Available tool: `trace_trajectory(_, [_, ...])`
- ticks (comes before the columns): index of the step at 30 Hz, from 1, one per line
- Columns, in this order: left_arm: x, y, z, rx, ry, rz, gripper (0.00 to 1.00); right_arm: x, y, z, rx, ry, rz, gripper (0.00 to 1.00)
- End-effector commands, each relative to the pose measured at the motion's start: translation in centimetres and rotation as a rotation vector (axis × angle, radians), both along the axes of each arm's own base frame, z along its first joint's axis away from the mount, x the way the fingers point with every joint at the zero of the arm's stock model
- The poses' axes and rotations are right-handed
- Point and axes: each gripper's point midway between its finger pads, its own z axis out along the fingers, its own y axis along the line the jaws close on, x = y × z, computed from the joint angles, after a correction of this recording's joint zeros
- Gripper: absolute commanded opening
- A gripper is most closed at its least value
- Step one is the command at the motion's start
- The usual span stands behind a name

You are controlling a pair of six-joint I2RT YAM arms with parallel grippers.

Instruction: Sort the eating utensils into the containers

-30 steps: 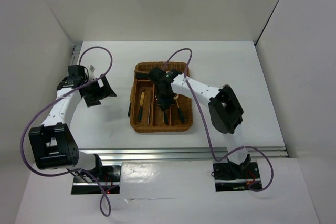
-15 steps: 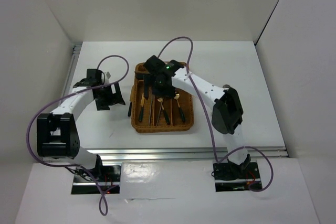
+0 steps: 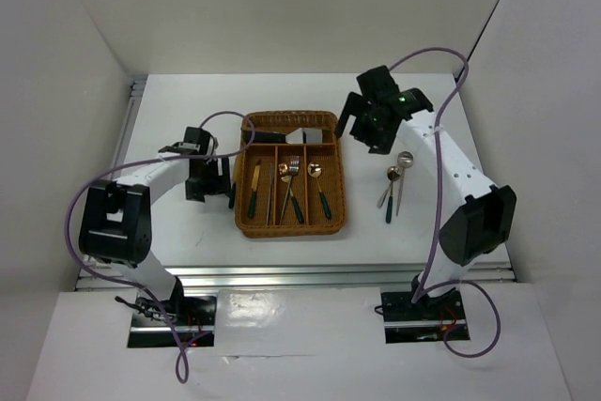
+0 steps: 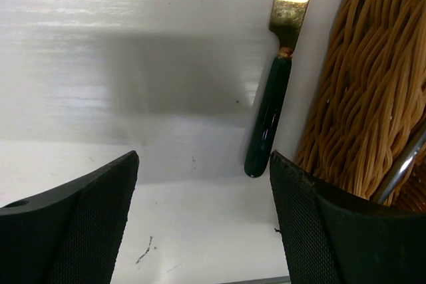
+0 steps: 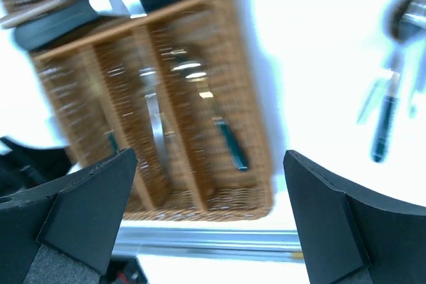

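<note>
Wicker tray [image 3: 291,229] holds several utensils [image 3: 293,187].
Left jaws spread open above a green-handled knife [image 4: 269,116] at the tray's nine o'clock; right jaws open, empty, at one o'clock.

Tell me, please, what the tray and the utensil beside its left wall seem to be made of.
Tray: brown woven wicker, matte, shown by its twisted strands. Utensil: mirror-bright gold head, likely metal; glossy dark green handle, perhaps plastic or resin.

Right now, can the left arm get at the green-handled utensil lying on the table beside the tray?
Probably yes. The left gripper hangs open just over the utensil, and nothing covers it. Only the wall of the wicker tray, close beside the handle, leaves one finger little room.
</note>
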Motion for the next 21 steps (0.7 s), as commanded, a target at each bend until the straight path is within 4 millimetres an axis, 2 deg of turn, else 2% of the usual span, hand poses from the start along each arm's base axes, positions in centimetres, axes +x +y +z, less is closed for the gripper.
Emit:
trace_trajectory(1, [1.7, -0.4, -0.2, 0.027, -0.036, -0.025, 0.85, -1.1, -3.5, -2.9, -0.068, 0.054, -0.043, 1.00])
trace_trajectory(6, [1.8, -1.5, -1.1, 0.027, -0.011, -0.047, 0.81, -1.6, -8.5, -6.0, -0.030, 0.110, -0.137, 1.00])
trace_trajectory(9, [1.8, -2.0, -1.3, 0.035, -0.012, -0.055, 0.79, -2.3, -10.1, -7.1, -0.020, 0.131, -0.156, 0.98])
trace_trajectory(10, [2.1, -2.3, -1.1, 0.044, -0.023, -0.062, 0.76, -2.3, -10.1, -7.1, -0.020, 0.131, -0.156, 0.98])
trace_trajectory(16, [1.4, -1.2, -3.6, 0.123, 0.051, -0.042, 0.59, -2.0, -10.8, -6.7, -0.025, 0.112, -0.159, 0.98])
trace_trajectory(18, [1.0, -1.1, -4.2, 0.127, 0.071, -0.043, 0.50, -2.0, -10.8, -7.0, -0.027, 0.121, -0.159, 0.98])
trace_trajectory(19, [1.0, -1.0, -4.3, 0.138, 0.080, -0.041, 0.39, -1.8, -10.8, -6.7, -0.025, 0.110, -0.159, 0.98])
trace_trajectory(21, [1.1, -1.0, -4.6, 0.139, 0.086, -0.041, 0.32, -1.7, -11.1, -6.7, -0.029, 0.110, -0.160, 0.98])
